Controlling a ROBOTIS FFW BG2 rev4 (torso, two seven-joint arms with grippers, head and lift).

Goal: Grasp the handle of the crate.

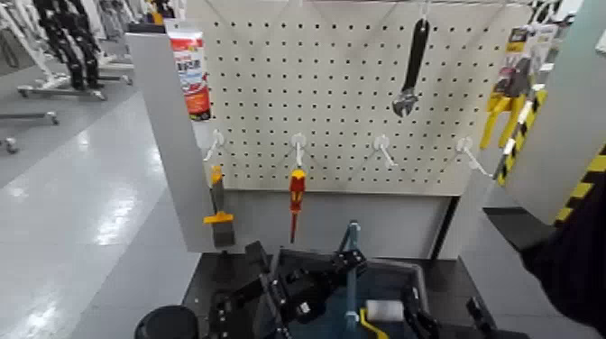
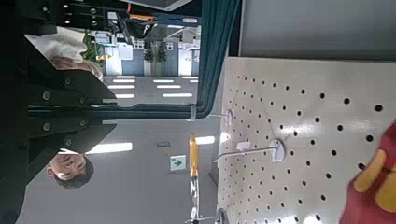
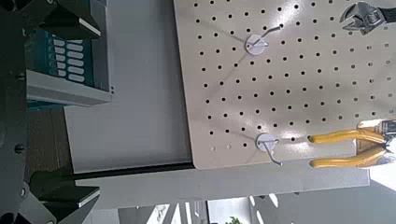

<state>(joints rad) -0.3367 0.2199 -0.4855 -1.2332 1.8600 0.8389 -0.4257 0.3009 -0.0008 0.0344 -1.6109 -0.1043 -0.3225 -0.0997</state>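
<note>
I see the crate (image 1: 410,275) low in front of the pegboard (image 1: 352,90), its handle (image 1: 350,242) standing upright at the middle. My left gripper (image 1: 347,261) sits at that handle; I cannot tell its grip. My right gripper (image 1: 442,320) waits near the crate's right side.

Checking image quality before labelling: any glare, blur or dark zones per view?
Head view: soft overall, window glare streaks the grey floor, dark blue-grey slotted plastic crate sits in shadow. Left wrist view: bright ceiling lights, red blob out of focus up close. Right wrist view: evenly lit white pegboard, sharp.
</note>
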